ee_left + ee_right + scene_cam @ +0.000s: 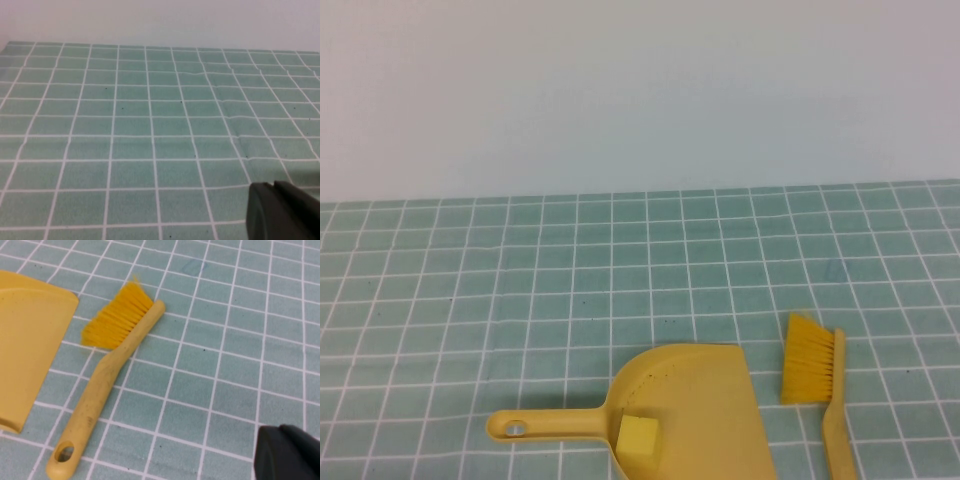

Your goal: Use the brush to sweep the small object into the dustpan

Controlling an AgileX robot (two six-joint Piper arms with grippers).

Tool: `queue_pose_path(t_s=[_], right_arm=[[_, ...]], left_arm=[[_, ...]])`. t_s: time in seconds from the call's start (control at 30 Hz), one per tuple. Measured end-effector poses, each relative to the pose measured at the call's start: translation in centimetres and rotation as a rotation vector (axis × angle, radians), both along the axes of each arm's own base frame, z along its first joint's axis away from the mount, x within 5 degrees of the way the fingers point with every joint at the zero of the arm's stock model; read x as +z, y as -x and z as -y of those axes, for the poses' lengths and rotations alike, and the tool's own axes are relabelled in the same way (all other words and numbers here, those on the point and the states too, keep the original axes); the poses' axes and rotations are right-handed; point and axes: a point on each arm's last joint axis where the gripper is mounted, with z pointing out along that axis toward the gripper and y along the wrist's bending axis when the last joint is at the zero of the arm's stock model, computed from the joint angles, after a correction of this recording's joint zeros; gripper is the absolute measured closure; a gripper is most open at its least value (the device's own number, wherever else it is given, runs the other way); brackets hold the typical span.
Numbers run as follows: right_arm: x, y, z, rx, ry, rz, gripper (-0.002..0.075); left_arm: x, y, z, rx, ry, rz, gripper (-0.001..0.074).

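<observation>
Item: small pale-yellow soft-edged cube [638, 437], already lying inside flat yellow plastic dustpan [705, 400]. Tan-handled brush with orange-yellow bristles [107, 370] flat on tiled surface [620, 270], just beside dustpan, ungripped. Left gripper [282, 212], right gripper [287, 452]: edge only; both fully shut. Advice: grasp handle mid-length.

You have even, soft light on the table [470, 280], with faint shadows and no glare; all three views look slightly blurry.

left hand [285, 212]: partly visible | right hand [287, 452]: partly visible
</observation>
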Motion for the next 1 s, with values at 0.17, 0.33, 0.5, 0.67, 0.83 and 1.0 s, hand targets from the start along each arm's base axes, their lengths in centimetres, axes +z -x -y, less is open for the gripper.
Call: queue_pose_path(t_s=[0.17,0.33,0.5,0.67,0.83,1.0], right_arm=[[0.0,0.0,0.0,0.0,0.0,0.0,0.0727],[0.0,0.0,0.0,0.0,0.0,0.0,0.0727],[0.0,0.0,0.0,0.0,0.0,0.0,0.0727],[0.0,0.0,0.2,-0.023,-0.002,0.004,0.0727],[0.2,0.2,1.2,-0.148,-0.012,0.033,0.0727],[0.9,1.7,2.4,-0.296,-0.037,0.142,0.0727]], left_arm=[[0.0,0.0,0.0,0.0,0.0,0.0,0.0737],[0.0,0.0,0.0,0.0,0.0,0.0,0.0737],[0.0,0.0,0.0,0.0,-0.001,0.0,0.0736],[0.0,0.0,0.0,0.0,-0.001,0.0,0.0737],[0.0,0.0,0.0,0.0,-0.001,0.0,0.0737],[0.0,0.0,0.0,0.0,-0.001,0.0,0.0737]])
